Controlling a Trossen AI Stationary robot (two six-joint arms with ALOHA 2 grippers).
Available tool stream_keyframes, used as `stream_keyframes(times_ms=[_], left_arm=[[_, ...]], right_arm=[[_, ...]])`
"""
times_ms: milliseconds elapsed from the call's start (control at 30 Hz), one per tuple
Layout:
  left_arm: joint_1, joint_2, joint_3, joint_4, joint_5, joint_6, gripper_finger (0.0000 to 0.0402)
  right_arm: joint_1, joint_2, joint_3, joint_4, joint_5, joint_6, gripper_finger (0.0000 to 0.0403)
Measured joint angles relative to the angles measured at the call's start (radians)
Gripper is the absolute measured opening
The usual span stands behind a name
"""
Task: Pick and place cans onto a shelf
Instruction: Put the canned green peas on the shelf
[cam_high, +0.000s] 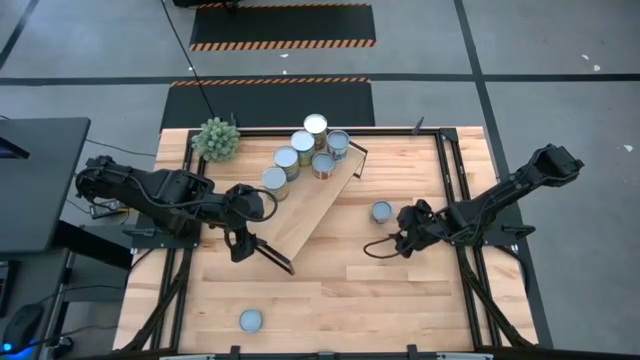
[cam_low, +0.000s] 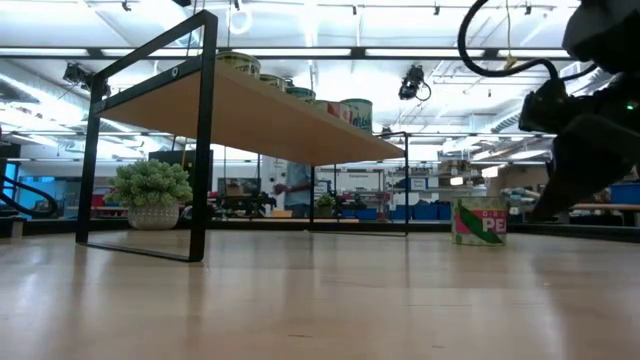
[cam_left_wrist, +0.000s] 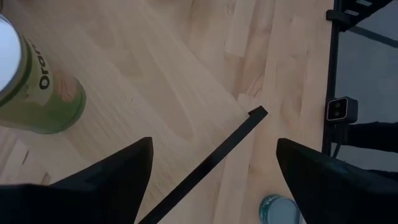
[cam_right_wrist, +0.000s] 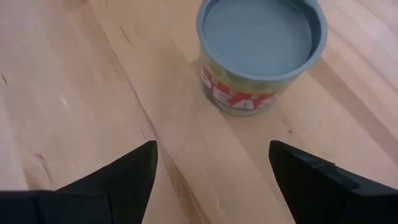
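— Well, most of the job looks done: the shelf (cam_high: 305, 210) is seen slanting across the middle of the high view, and six cans (cam_high: 303, 143) are counted clustered at its upper end, just right of the plant (cam_high: 216, 138).

— And what is left?

— Two cans, it would seem. A pea can (cam_high: 381, 211) is found on the table (cam_high: 330, 290) right of centre, off the shelf, and a last can (cam_high: 250, 320) is spotted alone near the bottom left edge.

— The grippers?

— The right gripper (cam_high: 402, 243) is held just below and right of the pea can, fingers spread wide, nothing gripped; in its wrist view the can (cam_right_wrist: 261, 53) sits ahead of the gap. The left gripper (cam_high: 239, 246) is parked over the shelf's lower left corner, likewise open and empty.
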Motion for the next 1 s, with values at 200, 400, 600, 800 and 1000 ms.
stream_keyframes(times_ms=[200,400,600,800,1000], left_arm=[[0.0,0.0,0.0,0.0,0.0,-0.02,0.0345],[0.0,0.0,0.0,0.0,0.0,-0.021,0.0345],[0.001,0.0,0.0,0.0,0.0,-0.046,0.0345],[0.001,0.0,0.0,0.0,0.0,-0.078,0.0345],[0.001,0.0,0.0,0.0,-0.002,-0.073,0.0345]], right_arm=[[-0.026,0.0,0.0,0.026,0.054,-0.019,0.0322],[-0.073,0.0,-0.034,0.089,0.059,0.009,0.0376],[-0.052,0.0,-0.17,0.45,0.092,-0.026,0.0388],[-0.053,0.0,-0.212,0.49,0.133,-0.069,0.0398],[-0.067,0.019,-0.212,0.516,0.194,-0.126,0.0399]])
